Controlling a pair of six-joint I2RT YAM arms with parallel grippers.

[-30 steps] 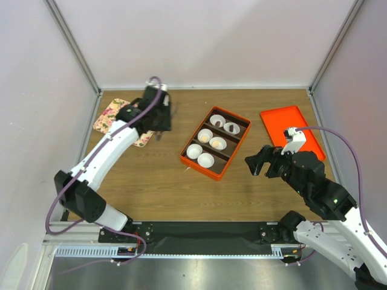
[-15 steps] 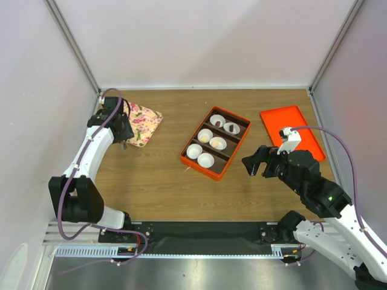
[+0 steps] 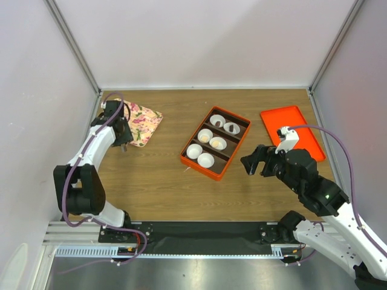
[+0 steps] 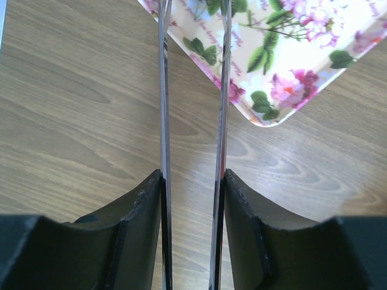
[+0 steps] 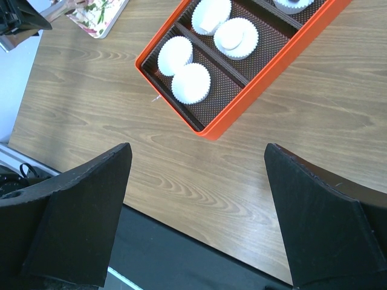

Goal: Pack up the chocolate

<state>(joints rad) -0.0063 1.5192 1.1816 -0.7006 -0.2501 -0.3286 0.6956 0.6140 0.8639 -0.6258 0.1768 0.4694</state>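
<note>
The left pincer [image 4: 193,18], blades narrow with nothing seen between, has swung away from the box [image 3: 233,153] to the flowered tray [image 3: 145,121] at the surface's [image 3: 157,181] far-left corner, probably for another piece, while chocolate [image 3: 204,138] sits in two cups [image 3: 217,143] mid-surface and the right pincer [image 5: 198,148] waits wide.

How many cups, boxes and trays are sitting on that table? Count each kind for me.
White paper cups: 6
Orange divided box: 1
Flat orange tray: 1
Flowered tray: 1
Total: 9
</note>
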